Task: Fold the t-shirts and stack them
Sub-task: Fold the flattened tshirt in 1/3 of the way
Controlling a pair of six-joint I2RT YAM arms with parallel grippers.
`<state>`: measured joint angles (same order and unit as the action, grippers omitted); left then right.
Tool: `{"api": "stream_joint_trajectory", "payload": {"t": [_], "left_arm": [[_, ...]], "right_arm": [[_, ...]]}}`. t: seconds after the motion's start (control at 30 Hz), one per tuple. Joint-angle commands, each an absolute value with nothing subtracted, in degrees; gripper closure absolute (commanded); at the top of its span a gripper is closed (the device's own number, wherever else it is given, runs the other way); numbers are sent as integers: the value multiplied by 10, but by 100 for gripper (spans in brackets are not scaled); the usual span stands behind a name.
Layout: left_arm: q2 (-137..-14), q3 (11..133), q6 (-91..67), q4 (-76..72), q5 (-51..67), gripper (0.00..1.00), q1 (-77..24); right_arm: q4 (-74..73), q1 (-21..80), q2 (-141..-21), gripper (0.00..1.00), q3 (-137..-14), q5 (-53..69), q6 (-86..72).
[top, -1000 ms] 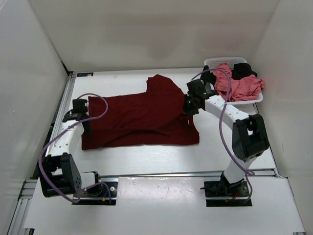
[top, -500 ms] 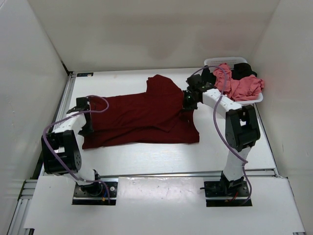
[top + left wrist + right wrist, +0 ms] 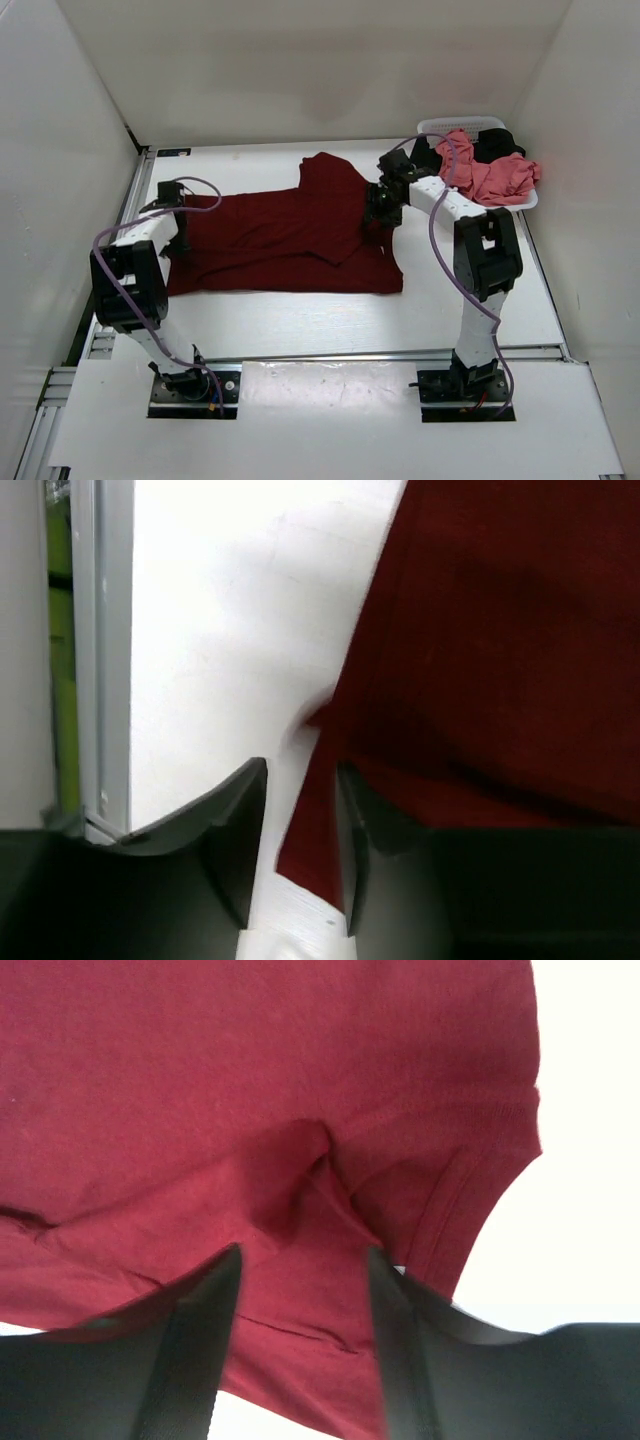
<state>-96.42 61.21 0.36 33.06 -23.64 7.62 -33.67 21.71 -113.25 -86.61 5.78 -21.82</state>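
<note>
The dark maroon t-shirt (image 3: 290, 240) lies spread across the table, folded lengthwise, with a sleeve pointing to the back. My left gripper (image 3: 178, 205) sits at its left edge. In the left wrist view, the left gripper (image 3: 302, 770) has its jaws a little apart, and a strip of the shirt's edge (image 3: 500, 660) lies loose between them. My right gripper (image 3: 378, 208) is low over the shirt's right end. In the right wrist view, the right gripper (image 3: 303, 1252) is wide open above the cloth (image 3: 250, 1080). The salmon pink t-shirt (image 3: 490, 178) and the black t-shirt (image 3: 505, 140) lie heaped in the basket.
A white perforated basket (image 3: 440, 126) stands at the back right corner, close behind my right arm. White walls enclose the table on three sides. A metal rail (image 3: 100, 650) runs along the table's left edge, near my left gripper.
Both grippers were shut on the maroon shirt and have opened, letting it go. Both arms moved slightly toward the back, and the shirt's ends settled flat.
</note>
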Motion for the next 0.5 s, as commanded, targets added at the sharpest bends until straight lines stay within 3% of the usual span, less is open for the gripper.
{"api": "stream_joint_trajectory", "payload": {"t": [0.0,0.03,0.17,0.3,0.47], "left_arm": [[-954,653,0,323,-274,50,81],[-945,660,0,323,-282,26,81],[-897,700,0,408,-252,3,106],[-880,757,0,549,-103,0,173],[-843,616,0,542,-55,0,173]], "right_arm": [[-354,210,-1115,36,-922,47,-208],[-361,210,-1107,35,-930,41,-208],[-398,193,-1026,33,-919,22,-227],[-430,161,-949,33,-802,33,-232],[-398,130,-861,33,-637,116,-237]]}}
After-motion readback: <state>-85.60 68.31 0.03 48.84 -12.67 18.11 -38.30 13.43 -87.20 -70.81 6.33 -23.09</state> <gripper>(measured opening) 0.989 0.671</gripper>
